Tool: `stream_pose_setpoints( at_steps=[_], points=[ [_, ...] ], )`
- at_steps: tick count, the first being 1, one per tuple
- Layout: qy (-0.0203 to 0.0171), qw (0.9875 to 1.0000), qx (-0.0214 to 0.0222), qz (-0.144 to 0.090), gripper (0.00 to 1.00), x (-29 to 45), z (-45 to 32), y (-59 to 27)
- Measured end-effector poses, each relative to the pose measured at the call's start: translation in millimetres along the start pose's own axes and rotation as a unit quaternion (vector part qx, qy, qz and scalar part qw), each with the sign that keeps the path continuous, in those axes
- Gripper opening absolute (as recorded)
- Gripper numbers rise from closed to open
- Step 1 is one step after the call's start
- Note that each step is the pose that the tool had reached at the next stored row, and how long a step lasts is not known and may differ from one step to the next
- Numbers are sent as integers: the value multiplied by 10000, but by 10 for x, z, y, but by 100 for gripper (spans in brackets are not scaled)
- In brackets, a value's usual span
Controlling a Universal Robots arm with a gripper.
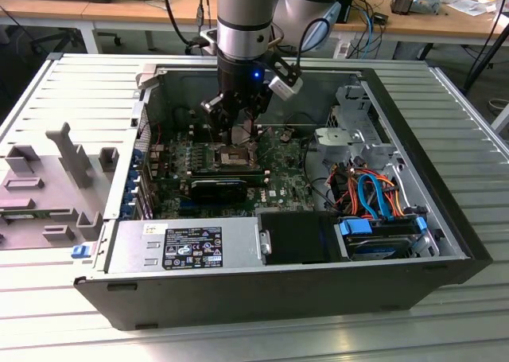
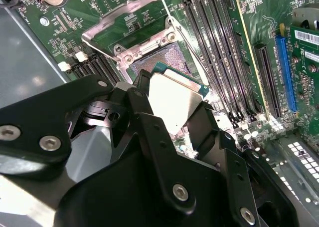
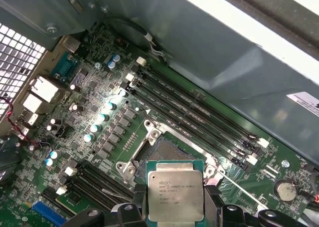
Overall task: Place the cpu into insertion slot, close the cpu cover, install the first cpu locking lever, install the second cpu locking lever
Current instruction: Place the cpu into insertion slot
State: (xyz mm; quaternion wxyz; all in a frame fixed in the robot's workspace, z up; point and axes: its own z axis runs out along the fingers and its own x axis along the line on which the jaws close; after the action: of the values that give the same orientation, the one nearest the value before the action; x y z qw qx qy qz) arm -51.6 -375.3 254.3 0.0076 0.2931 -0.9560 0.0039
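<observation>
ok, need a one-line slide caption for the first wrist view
Gripper shut on the cpu, poised over the open insertion slot, memory slots alongside.

Arm [image 1: 245,20] upright, gripper [image 1: 238,133] pointing straight down.
Black fingers [image 2: 141,95] pinch opposite edges of the cpu [image 2: 174,102], its metal top facing the wrist cameras.

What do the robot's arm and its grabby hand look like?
The arm is a fat silver-grey tube with a rounded pale joint and a tiny blue light. The gripper is black, with chunky jointed fingers and shiny silver screws.
</observation>
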Motion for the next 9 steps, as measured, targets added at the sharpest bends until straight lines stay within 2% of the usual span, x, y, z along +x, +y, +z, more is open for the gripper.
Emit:
stream_pose_setpoints(
  at_steps=[9],
  points=[
    [0,10000,1,-63,54,0,0,0]
  ],
)
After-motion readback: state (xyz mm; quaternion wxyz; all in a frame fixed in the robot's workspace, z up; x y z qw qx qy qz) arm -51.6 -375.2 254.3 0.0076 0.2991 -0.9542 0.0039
